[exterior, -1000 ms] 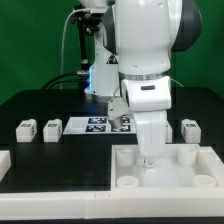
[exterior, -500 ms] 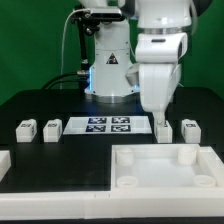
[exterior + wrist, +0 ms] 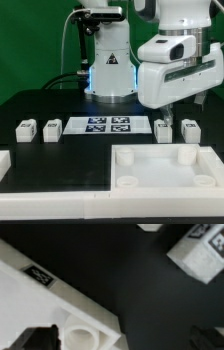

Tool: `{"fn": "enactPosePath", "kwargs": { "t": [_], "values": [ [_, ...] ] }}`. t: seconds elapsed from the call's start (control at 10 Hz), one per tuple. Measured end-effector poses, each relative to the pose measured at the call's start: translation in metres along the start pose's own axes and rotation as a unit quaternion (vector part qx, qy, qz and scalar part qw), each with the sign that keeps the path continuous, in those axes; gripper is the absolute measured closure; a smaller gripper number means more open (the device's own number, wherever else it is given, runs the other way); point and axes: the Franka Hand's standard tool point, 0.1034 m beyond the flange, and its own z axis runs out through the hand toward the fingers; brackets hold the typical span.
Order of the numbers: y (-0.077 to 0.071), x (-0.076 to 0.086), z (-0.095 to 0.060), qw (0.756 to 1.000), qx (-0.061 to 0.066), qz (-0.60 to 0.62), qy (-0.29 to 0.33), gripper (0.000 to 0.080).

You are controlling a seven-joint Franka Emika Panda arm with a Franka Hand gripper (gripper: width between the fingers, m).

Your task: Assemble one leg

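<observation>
Several small white legs with marker tags stand on the black table: two at the exterior view's left (image 3: 25, 128) (image 3: 50, 129) and two at its right (image 3: 163, 130) (image 3: 190, 130). The large white tray (image 3: 150, 178) with round corner sockets lies at the front. My gripper (image 3: 172, 116) hangs just above the two right legs, touching nothing. In the wrist view the dark fingers (image 3: 35, 339) stand far apart with nothing between them, so the gripper (image 3: 120, 339) is open. That view also shows a tray corner socket (image 3: 85, 336) and a tagged leg (image 3: 200, 255).
The marker board (image 3: 108, 125) lies flat between the two pairs of legs. A white raised block (image 3: 6, 160) sits at the front left edge. The robot base (image 3: 108, 70) and cables stand behind the board.
The arm has risen off the tray's far edge and swung to the exterior view's right, now over the two right legs. The legs and tray have not moved.
</observation>
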Motion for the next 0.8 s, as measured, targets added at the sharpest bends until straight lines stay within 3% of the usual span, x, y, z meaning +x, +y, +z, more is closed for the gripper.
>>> {"fn": "enactPosePath", "kwargs": {
  "t": [0.1, 0.4, 0.8],
  "values": [
    [-0.002, -0.001, 0.001, 0.998, 0.004, 0.061, -0.001, 0.015],
    [-0.037, 0.0, 0.014, 0.958, 0.015, 0.285, -0.016, 0.015],
    [-0.039, -0.004, 0.016, 0.961, 0.018, 0.275, -0.037, 0.015]
  ]
}}
